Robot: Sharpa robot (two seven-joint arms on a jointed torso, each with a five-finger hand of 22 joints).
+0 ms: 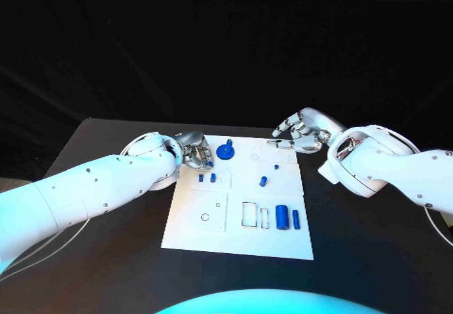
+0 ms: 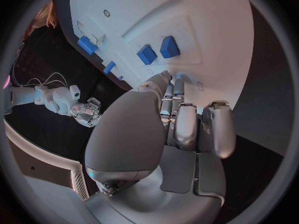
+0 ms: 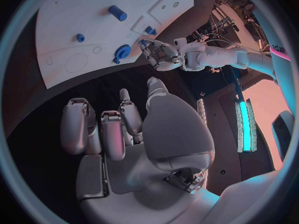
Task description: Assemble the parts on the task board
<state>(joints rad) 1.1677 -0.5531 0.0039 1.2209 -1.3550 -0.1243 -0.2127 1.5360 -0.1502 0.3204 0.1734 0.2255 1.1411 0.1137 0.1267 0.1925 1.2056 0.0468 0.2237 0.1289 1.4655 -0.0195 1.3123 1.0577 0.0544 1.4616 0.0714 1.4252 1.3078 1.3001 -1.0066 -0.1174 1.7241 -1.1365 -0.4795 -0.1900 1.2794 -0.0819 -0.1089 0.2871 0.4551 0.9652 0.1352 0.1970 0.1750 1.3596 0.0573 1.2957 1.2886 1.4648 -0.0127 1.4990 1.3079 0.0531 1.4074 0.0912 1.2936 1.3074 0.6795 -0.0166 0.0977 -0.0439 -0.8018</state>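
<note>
step: left hand setting a small blue part on task board, left side | left: fingers curled, small blue part held, probably | right hand: hovers off board's far corner, loosely curled, empty | tip: lower straight, release the part

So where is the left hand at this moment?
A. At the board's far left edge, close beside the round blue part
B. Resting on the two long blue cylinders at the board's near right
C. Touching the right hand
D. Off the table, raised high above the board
A: in the head view the left hand sits at the far left edge of the task board, just beside the round blue part, apart from the right hand.
</note>
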